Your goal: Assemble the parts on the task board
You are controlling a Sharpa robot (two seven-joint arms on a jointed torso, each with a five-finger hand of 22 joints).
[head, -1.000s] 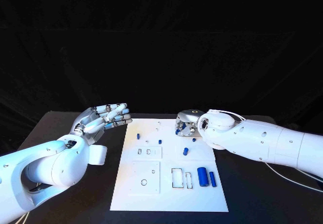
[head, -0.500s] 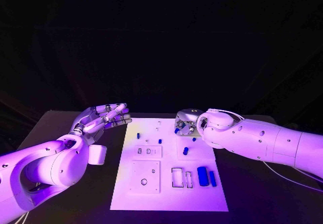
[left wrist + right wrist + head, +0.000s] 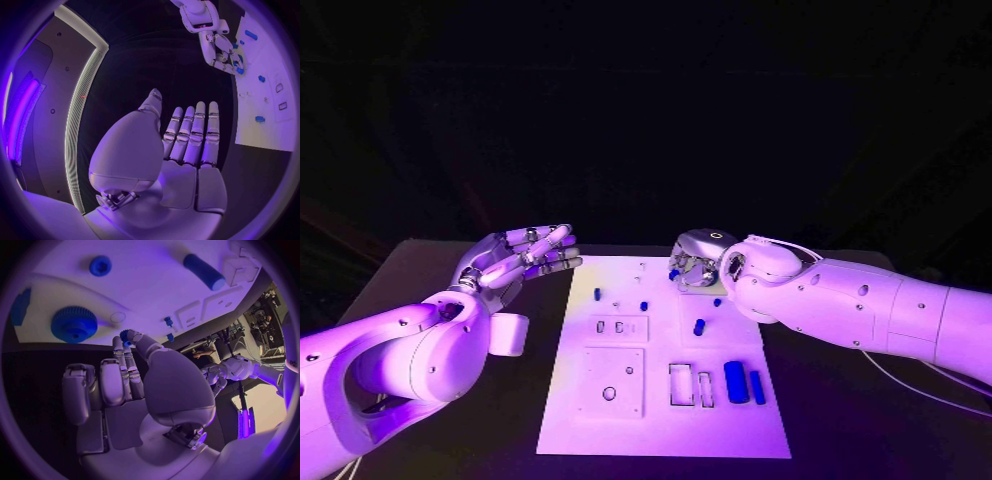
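The white task board (image 3: pixel 661 420) lies in the middle of the black table. My right hand (image 3: pixel 697 262) hovers over its far right part and pinches a small blue part (image 3: pixel 125 334) between thumb and a finger. Below that hand on the board sit a blue gear (image 3: pixel 74 324), a small blue round piece (image 3: pixel 100 265) and a blue cylinder (image 3: pixel 203 271). My left hand (image 3: pixel 524 255) is raised beside the board's far left corner, palm sideways, fingers straight and apart, holding nothing. The left wrist view has the left hand (image 3: pixel 184 145) flat and the right hand (image 3: pixel 219 50) over the board (image 3: pixel 269 120).
Small blue pegs (image 3: pixel 597 294) (image 3: pixel 643 305) (image 3: pixel 698 326) stand in the far half of the board. A thick blue cylinder (image 3: pixel 736 382) and a thinner blue one (image 3: pixel 757 386) lie near its right edge, beside rectangular slots (image 3: pixel 681 384). Bare black table flanks the board.
My right hand has shifted slightly up and towards the far edge with the small part. The left hand has stayed where it was.
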